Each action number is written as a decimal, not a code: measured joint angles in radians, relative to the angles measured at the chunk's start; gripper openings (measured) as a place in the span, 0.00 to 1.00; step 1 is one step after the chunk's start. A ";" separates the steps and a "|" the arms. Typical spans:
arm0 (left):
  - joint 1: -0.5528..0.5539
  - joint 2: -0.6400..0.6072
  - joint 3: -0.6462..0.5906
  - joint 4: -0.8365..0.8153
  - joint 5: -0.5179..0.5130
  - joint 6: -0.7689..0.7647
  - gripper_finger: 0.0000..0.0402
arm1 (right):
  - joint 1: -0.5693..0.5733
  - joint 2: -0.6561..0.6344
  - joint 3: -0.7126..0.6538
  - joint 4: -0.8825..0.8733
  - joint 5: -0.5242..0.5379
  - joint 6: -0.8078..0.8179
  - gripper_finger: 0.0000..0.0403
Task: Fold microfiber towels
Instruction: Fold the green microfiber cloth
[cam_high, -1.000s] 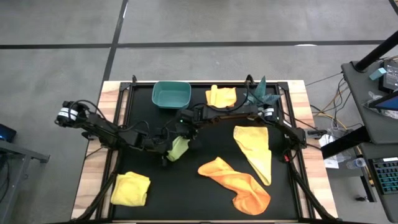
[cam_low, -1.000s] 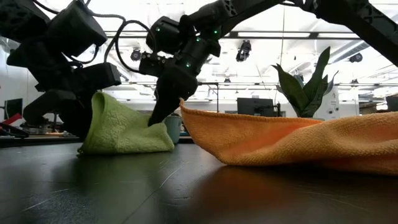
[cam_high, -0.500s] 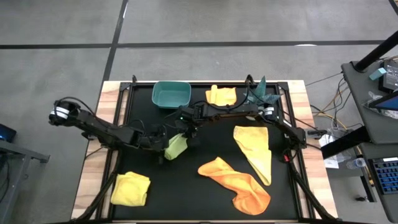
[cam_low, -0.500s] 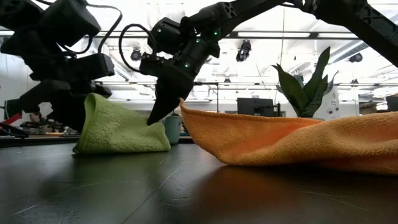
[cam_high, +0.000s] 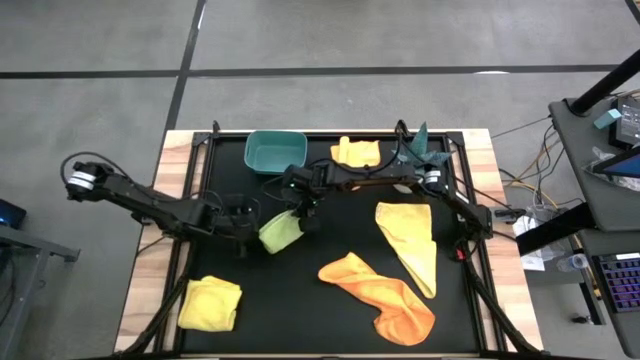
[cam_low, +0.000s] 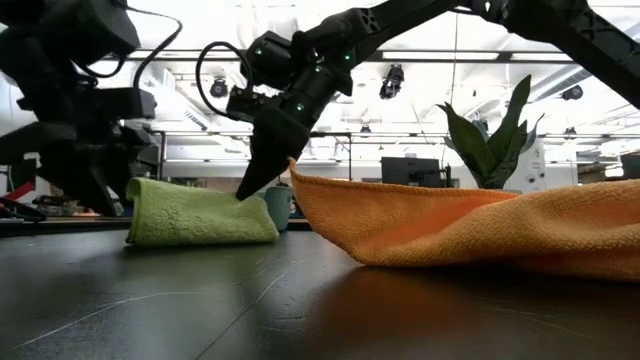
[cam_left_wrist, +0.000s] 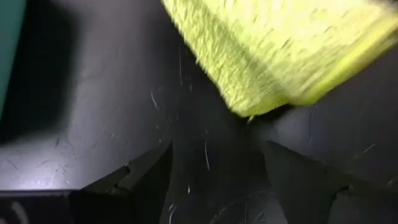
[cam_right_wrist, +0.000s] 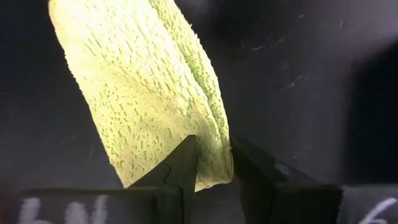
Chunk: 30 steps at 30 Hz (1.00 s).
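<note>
The lime green towel (cam_high: 279, 233) is folded and stands up off the black mat, left of centre. My right gripper (cam_high: 301, 212) reaches in from the far right and is shut on the towel's far right corner; the low view shows its tip (cam_low: 254, 186) on the towel (cam_low: 196, 212). My left gripper (cam_left_wrist: 217, 171) stands open just left of the towel (cam_left_wrist: 273, 50), with nothing between its fingers. An orange towel (cam_high: 382, 296) lies crumpled near the front. One yellow towel (cam_high: 411, 240) is spread at the right, one (cam_high: 211, 303) folded at the front left, one (cam_high: 357, 153) at the far edge. My right gripper pinches a thick folded edge (cam_right_wrist: 212, 158) at the lime green towel's far right corner between its two fingers (cam_right_wrist: 181, 163). The fingers slant down from the far right. The towel stands up off the mat, reaching away from the fingers.
A teal bin (cam_high: 275, 153) stands at the far edge, close behind both grippers. A small green plant (cam_high: 420, 150) stands at the far right. Bare black mat (cam_high: 300, 320) lies between the front yellow towel and the orange one.
My left gripper has opened, let go of the lime green towel and drawn back up and toward the table's left edge. The towel's left side, held up before, has dropped, but the towel still stands up off the mat. My right gripper has kept its place on the towel's corner.
</note>
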<state>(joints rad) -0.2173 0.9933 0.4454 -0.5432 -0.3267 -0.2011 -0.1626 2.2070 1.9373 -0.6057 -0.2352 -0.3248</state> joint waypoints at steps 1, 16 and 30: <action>0.000 -0.016 0.002 0.002 0.000 -0.001 0.60 | 0.000 0.000 0.000 0.002 0.000 0.000 0.22; 0.000 -0.079 0.016 0.124 0.005 -0.151 0.57 | -0.002 -0.013 0.000 0.005 0.000 -0.036 0.20; 0.001 0.074 0.006 0.212 0.094 -0.177 0.27 | -0.002 -0.013 -0.004 -0.040 0.000 -0.069 0.03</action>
<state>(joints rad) -0.2161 1.0671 0.4519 -0.3312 -0.2326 -0.3780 -0.1642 2.1941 1.9333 -0.6460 -0.2352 -0.3934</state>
